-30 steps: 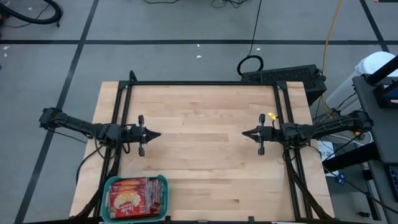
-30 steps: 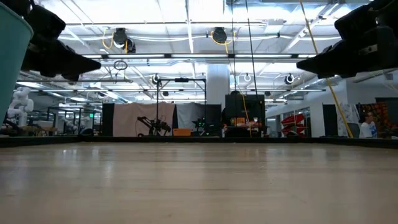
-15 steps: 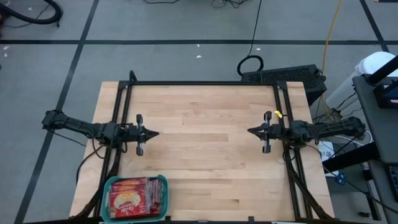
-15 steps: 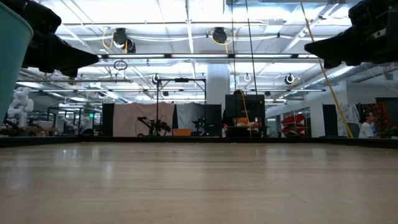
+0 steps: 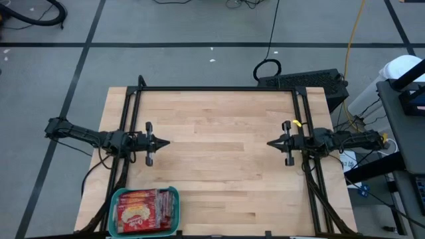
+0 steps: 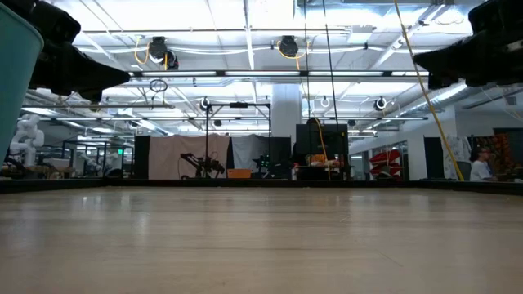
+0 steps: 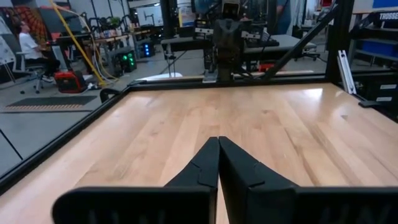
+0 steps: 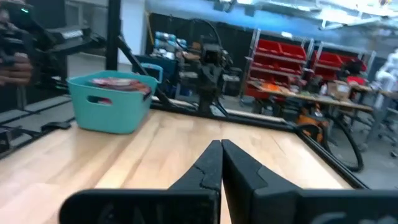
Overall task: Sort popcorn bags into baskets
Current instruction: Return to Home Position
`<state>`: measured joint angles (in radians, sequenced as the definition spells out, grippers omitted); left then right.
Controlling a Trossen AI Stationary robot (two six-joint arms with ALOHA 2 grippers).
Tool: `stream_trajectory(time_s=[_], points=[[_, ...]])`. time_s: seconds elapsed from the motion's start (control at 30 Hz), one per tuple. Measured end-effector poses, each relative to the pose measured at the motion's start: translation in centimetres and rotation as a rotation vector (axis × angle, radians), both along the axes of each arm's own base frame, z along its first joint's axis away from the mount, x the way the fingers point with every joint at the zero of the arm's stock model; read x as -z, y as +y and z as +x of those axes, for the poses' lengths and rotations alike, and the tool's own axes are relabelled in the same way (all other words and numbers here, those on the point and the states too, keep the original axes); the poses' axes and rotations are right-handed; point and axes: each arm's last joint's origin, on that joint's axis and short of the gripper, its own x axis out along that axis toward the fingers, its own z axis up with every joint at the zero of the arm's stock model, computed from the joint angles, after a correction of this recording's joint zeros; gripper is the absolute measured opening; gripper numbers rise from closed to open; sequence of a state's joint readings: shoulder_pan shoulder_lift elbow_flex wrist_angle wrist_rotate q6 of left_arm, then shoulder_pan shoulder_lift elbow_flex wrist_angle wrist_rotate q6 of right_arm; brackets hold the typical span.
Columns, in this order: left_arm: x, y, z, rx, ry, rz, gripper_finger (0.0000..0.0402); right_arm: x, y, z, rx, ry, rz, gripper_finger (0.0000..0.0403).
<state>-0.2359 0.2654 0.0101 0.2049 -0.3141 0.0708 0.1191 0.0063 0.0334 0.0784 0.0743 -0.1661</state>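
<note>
Teal-green plastic at the lower left of the high view: the basket [image 5: 117,199], set on the table's corner there, hard against the bottom edge of the frame. Inside it, the popcorn bags [image 5: 141,211], red packets with yellow-cream pictures, lying flat and overlapped, filling the basket from wall to wall; exact count not to be told.

Pale wood table [image 5: 219,119], framed by black rails [image 5: 212,89]. At left centre of the high view, the left gripper [image 5: 167,143], level above the wood, tip pointing toward the frame's middle, well apart from the basket lower in the picture. Fingers [image 7: 202,168] pressed together to one sharp point, plain in the left wrist view as two dark wedges meeting edge to edge, pinching nothing.

At right centre, the right gripper [image 5: 269,143], tip pointing back toward the left one, close to the right-hand rail. Likewise closed on nothing, its two dark fingers [image 8: 210,165] touching along their length in the right wrist view. Wide stretch of wood between the two tips.

In the right wrist view, basket at upper left, red packets rising to its rim, a handle slot showing in its wall. In the low view, a teal corner of the basket at the far left edge, both grippers as dark shapes in the upper corners, well above the tabletop. Beyond the table, a seated person [image 6: 482,163] at the right edge of the low view.
</note>
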Motion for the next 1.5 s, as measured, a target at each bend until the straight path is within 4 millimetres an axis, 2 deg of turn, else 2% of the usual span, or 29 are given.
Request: stream_trajectory(time_s=[0.2,0.47,0.63,0.87,1.03,1.5], points=[[0.0,0.0,0.0,0.000,-0.001,-0.002,0.0017,0.7,-0.7,0.1,0.071,0.066,0.002,0.0000],[0.0,0.0,0.0,-0.001,-0.001,-0.014,0.0007,0.6,-1.4,0.1,0.128,0.057,-0.007,0.0000],[0.0,0.0,0.0,-0.001,0.004,-0.019,0.0017,0.6,-1.4,0.1,0.129,0.058,-0.007,0.0000],[0.3,0.1,0.0,-0.001,0.031,0.006,0.0005,0.6,-1.4,0.1,0.129,0.050,-0.007,0.0000],[0.3,0.1,0.1,0.073,0.036,0.015,0.0004,0.6,-1.4,0.1,0.129,0.050,-0.007,0.0000],[-0.4,1.5,0.2,0.129,-0.037,0.001,0.0006,0.5,-1.4,0.1,0.129,0.049,-0.007,0.0000]])
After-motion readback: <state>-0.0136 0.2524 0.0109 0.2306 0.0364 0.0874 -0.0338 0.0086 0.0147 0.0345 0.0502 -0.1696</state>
